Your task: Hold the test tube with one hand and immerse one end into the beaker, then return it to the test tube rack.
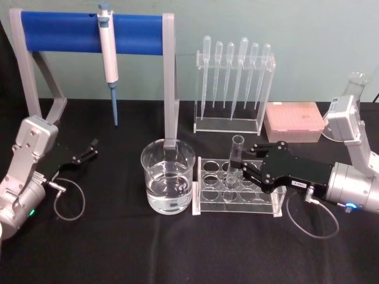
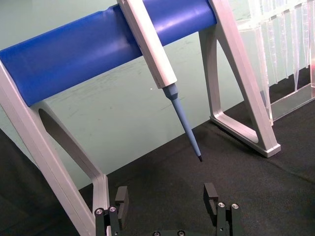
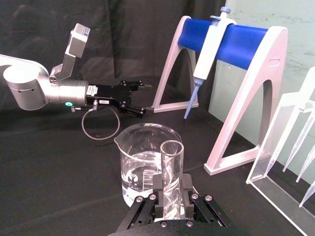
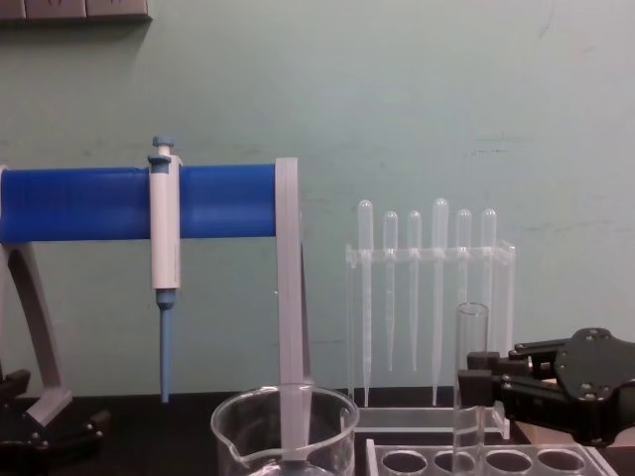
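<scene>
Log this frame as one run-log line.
right gripper: shut on tube, in rack | left gripper: open, parked | beaker: water, untouched

Beaker [image 1: 168, 176] left of tube rack [image 1: 237, 188]. Test tube [image 1: 234, 161] upright in rack, right gripper [image 1: 247, 167] around it. 6 pipettes [image 1: 234, 74] behind. Left gripper [image 1: 90, 149] far left, before pipette stand [image 1: 92, 32].

A pale green wall [image 4: 417, 109] stands at the far side, flat and evenly lit, with faint scuffs on it. Along its top left edge in the chest view runs a grey strip [image 4: 74, 9], perhaps a ledge or panel. A black cloth [image 1: 118, 248] covers the table from the near edge to the wall, wrinkled a little on the left.
</scene>
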Available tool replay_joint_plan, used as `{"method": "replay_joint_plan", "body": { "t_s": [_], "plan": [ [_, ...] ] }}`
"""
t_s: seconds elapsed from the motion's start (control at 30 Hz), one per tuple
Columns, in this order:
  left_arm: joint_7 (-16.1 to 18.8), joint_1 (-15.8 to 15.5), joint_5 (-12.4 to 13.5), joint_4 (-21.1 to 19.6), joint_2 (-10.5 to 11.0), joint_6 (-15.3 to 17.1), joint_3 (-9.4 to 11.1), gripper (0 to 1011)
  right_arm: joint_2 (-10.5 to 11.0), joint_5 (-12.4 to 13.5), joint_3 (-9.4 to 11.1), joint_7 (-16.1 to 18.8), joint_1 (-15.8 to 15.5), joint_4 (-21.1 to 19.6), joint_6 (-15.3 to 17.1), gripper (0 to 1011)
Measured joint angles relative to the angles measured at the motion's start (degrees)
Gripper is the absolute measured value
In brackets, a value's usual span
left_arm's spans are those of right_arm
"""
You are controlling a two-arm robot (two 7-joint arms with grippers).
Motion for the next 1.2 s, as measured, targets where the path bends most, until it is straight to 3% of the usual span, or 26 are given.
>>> {"method": "replay_joint_plan", "body": {
  "t_s": [0.23, 0.73, 0.77, 0.97, 1.07, 1.2],
  "plan": [
    [0.0, 0.0, 0.0, 0.0, 0.0, 0.0, 0.0, 1000, 0.0, 0.0, 0.0, 0.0, 0.0, 0.0, 0.0, 256],
    [0.0, 0.0, 0.0, 0.0, 0.0, 0.0, 0.0, 1000, 0.0, 0.0, -0.1, 0.0, 0.1, 0.0, 0.0, 742],
    [0.0, 0.0, 0.0, 0.0, 0.0, 0.0, 0.0, 1000, 0.0, 0.0, 0.0, 0.0, 0.1, -0.2, 0.0, 742],
    [0.0, 0.0, 0.0, 0.0, 0.0, 0.0, 0.0, 1000, 0.3, 1.1, 1.1, 0.1, -0.4, -1.8, -0.4, 941],
    [0.0, 0.0, 0.0, 0.0, 0.0, 0.0, 0.0, 1000, 0.5, 2.1, 1.8, 0.1, -0.8, -2.8, -0.5, 1002],
    [0.0, 0.0, 0.0, 0.0, 0.0, 0.0, 0.0, 1000, 0.8, 3.4, 2.9, -0.1, -1.4, -3.9, -0.6, 1002]
  ]
}}
